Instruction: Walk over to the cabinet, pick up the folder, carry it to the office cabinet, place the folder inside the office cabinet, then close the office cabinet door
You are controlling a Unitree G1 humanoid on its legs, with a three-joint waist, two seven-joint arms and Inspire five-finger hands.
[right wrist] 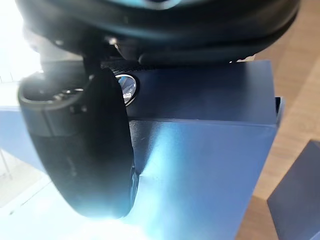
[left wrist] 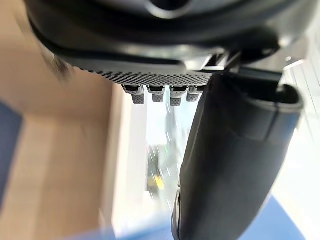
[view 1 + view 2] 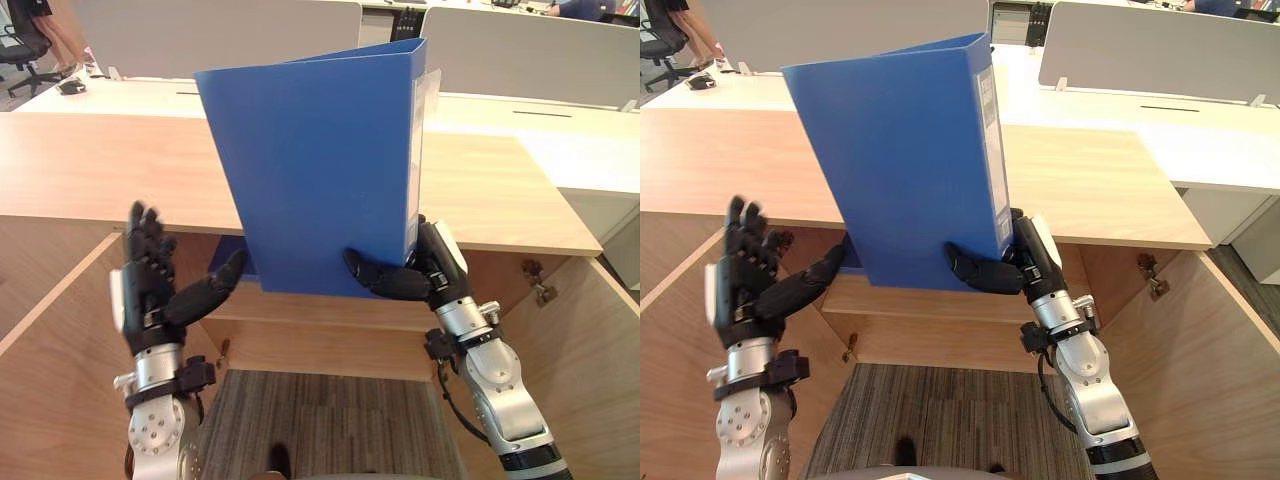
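A big blue folder (image 3: pixel 315 160) stands upright in the air in front of the wooden cabinet top (image 3: pixel 90 170), its white-labelled spine turned to the right. My right hand (image 3: pixel 420 270) is shut on its lower right corner, thumb across the front cover and fingers behind the spine; the right wrist view shows that thumb pressed on the blue cover (image 1: pixel 200 150). My left hand (image 3: pixel 150 275) is open beside the folder's lower left corner, fingers straight up, thumb reaching toward the cover's edge. Below the folder lies the cabinet's inner shelf (image 3: pixel 310 310).
Both cabinet doors stand open, one at the left (image 3: pixel 50 380) and one at the right (image 3: pixel 590 370). A second blue piece (image 3: pixel 232 258) lies on the shelf behind the folder. White desks with grey partitions (image 3: pixel 520 50) stand beyond, and an office chair (image 3: pixel 22 45) is at the far left.
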